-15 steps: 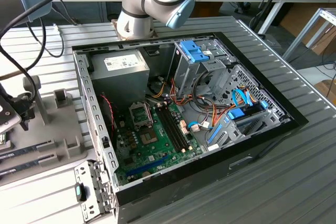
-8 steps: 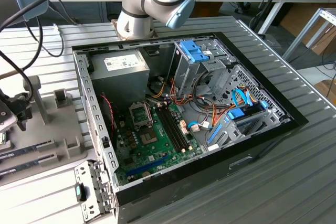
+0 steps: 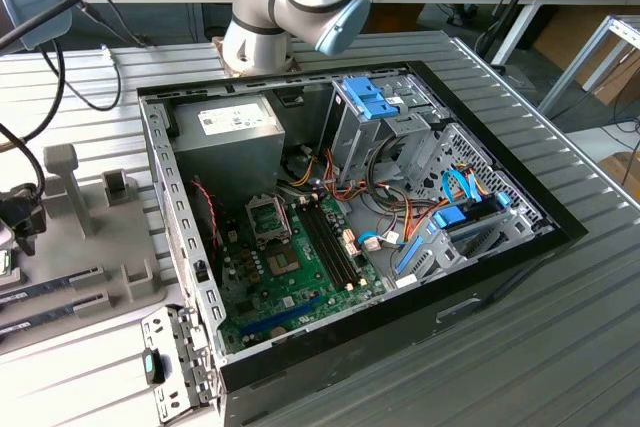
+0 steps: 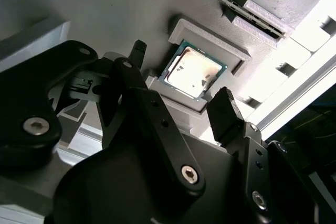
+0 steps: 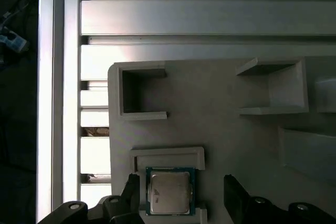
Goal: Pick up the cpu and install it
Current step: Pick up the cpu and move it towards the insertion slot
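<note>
The cpu (image 4: 193,71) (image 5: 169,191) is a small silver-topped square with a thin green rim. It lies flat in a raised nest of the grey holder plate (image 5: 220,114). In both wrist views my gripper (image 4: 181,80) (image 5: 182,195) is open just over it. One black finger (image 4: 137,52) stands on one side of the chip and the other finger (image 4: 224,106) on the opposite side, each with a gap to it. In the exterior view the arm's dark tool end (image 3: 20,227) hangs over the grey holder plate (image 3: 90,237) at the exterior view's left edge.
The open computer case (image 3: 350,217) lies at the middle of the ribbed table, with an empty socket frame (image 3: 268,217) on its green motherboard. Dark empty memory slots lie beside the socket. The power supply (image 3: 235,132) and drive cages (image 3: 390,117) fill the far side.
</note>
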Robot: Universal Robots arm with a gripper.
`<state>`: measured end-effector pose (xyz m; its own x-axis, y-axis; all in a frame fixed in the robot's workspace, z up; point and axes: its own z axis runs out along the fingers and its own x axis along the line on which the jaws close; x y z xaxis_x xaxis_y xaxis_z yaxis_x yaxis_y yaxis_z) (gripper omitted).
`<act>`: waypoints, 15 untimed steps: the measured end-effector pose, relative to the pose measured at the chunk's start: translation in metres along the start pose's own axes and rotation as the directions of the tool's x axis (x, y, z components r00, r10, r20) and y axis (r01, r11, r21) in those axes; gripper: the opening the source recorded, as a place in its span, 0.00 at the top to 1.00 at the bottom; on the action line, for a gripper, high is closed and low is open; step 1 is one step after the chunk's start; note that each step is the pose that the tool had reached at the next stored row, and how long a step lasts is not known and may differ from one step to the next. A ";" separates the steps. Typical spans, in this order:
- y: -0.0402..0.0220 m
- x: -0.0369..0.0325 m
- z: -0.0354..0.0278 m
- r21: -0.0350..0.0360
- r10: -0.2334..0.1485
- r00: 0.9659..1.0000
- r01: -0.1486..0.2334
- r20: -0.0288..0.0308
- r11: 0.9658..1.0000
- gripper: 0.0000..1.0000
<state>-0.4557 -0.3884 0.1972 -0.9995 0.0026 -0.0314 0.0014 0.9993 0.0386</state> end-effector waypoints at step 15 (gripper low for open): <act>-0.0031 0.0029 0.0079 0.004 -0.040 0.999 0.040 -0.002 0.999 0.26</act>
<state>-0.4583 -0.3912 0.1891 -0.9988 -0.0370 -0.0313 -0.0381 0.9987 0.0337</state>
